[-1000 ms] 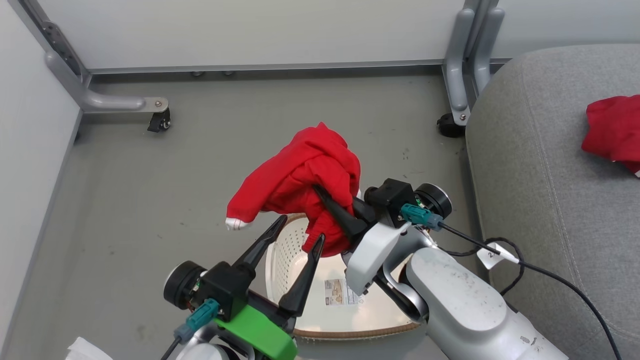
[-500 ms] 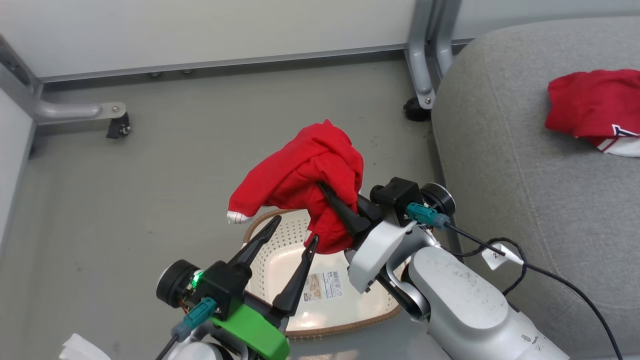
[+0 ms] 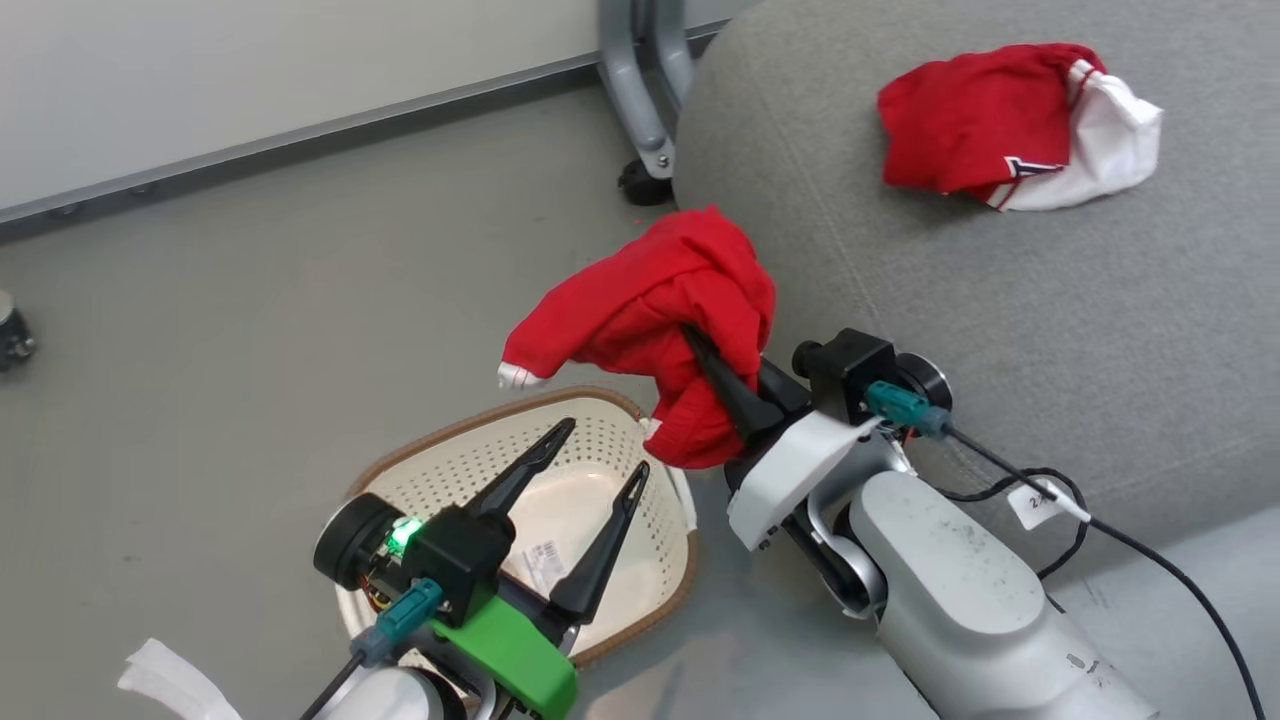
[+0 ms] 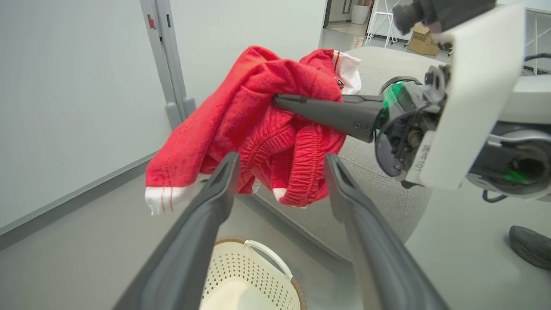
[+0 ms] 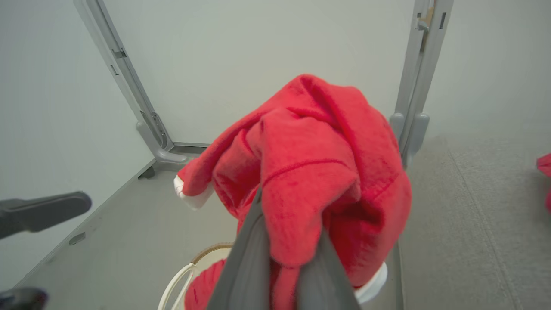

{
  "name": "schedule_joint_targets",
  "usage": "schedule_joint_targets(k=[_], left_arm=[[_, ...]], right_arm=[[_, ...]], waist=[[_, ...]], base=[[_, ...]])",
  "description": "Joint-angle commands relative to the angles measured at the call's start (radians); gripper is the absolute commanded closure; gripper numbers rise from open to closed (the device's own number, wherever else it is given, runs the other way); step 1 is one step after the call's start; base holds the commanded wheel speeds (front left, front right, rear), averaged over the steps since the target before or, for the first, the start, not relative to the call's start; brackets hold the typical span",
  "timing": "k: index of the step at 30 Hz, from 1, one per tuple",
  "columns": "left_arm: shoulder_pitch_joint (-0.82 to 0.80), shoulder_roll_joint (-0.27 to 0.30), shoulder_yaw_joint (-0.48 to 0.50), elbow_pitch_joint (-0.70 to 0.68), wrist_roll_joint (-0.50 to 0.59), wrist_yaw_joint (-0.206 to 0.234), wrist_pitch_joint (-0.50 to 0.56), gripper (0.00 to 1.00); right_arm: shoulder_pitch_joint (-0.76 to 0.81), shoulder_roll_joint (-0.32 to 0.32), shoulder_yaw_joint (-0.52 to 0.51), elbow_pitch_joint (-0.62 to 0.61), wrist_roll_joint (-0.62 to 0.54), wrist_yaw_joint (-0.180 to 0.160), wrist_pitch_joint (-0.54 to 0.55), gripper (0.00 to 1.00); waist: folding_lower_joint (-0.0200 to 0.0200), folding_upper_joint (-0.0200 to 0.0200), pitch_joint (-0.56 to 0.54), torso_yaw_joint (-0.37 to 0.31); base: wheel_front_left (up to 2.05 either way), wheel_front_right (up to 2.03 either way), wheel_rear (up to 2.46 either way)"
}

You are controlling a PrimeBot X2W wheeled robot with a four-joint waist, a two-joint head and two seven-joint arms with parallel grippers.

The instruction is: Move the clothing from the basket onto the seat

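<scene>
— Garment (image 3: 650, 305)?
— Clamped in the right gripper (image 3: 698, 347), aloft between basket (image 3: 480, 421) and seat (image 3: 1000, 330), right; left gripper (image 3: 604, 447), jaws apart.
— Risk?
— Hold looks shallow, perhaps; a swing could drop it short.

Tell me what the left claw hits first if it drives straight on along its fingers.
The red garment hanging from the shut right claw. In the left wrist view the open left claw points straight at its lower folds, seemingly across a gap, though depth is unclear.
</scene>
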Motion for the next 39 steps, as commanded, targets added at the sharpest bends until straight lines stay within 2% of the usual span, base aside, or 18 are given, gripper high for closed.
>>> schedule_joint_targets(k=[1, 8, 16, 28, 34, 36, 37, 38, 39], left_arm=[[-0.019, 0.011, -0.004, -0.008, 0.003, -0.004, 0.005, 0.00], [-0.026, 0.023, -0.016, -0.022, 0.000, -0.008, 0.023, 0.00], [-0.049, 0.024, -0.035, -0.048, 0.013, -0.009, 0.039, 0.00], [-0.171, 0.044, -0.045, -0.105, 0.043, -0.027, 0.076, 0.00], [-0.225, 0.060, -0.048, -0.130, 0.061, -0.033, 0.088, 0.00], [-0.239, 0.060, -0.051, -0.132, 0.063, -0.035, 0.086, 0.00], [-0.244, 0.061, -0.052, -0.133, 0.063, -0.035, 0.084, 0.00], [-0.247, 0.061, -0.053, -0.133, 0.064, -0.036, 0.084, 0.00], [-0.250, 0.061, -0.053, -0.132, 0.064, -0.036, 0.082, 0.00]], right_arm=[[0.004, -0.001, -0.017, 0.005, 0.001, 0.000, -0.010, 1.00], [0.030, 0.000, -0.106, 0.021, -0.019, 0.000, -0.021, 1.00], [0.030, -0.009, -0.253, 0.028, -0.042, 0.000, -0.026, 1.00], [-0.137, -0.117, -0.590, -0.005, -0.102, 0.000, -0.025, 1.00], [-0.224, -0.150, -0.704, 0.049, -0.136, 0.000, -0.025, 1.00], [-0.237, -0.143, -0.734, 0.116, -0.137, 0.000, -0.025, 1.00], [-0.244, -0.144, -0.742, 0.164, -0.145, 0.000, -0.025, 0.66], [-0.259, -0.142, -0.751, 0.189, -0.141, 0.000, -0.025, 0.44], [-0.271, -0.139, -0.759, 0.210, -0.138, 0.000, -0.025, 0.08]], waist=[[0.0000, -0.0001, 0.035, -0.119], [0.0000, -0.0001, 0.052, -0.205], [0.0000, -0.0001, 0.090, -0.241], [0.0000, -0.0001, 0.270, -0.164], [0.0000, -0.0001, 0.362, -0.113], [0.0000, -0.0001, 0.383, -0.094], [0.0000, -0.0001, 0.391, -0.085], [0.0000, -0.0001, 0.397, -0.079], [0.0000, -0.0001, 0.402, -0.073]], base=[[0.00, 0.00, 0.00], [0.00, 0.00, 0.00], [0.00, 0.00, 0.00], [0.00, 0.00, 0.00], [0.00, 0.00, 0.00], [0.00, 0.00, 0.00], [0.00, 0.00, 0.00], [0.00, 0.00, 0.00], [0.00, 0.00, 0.00]])
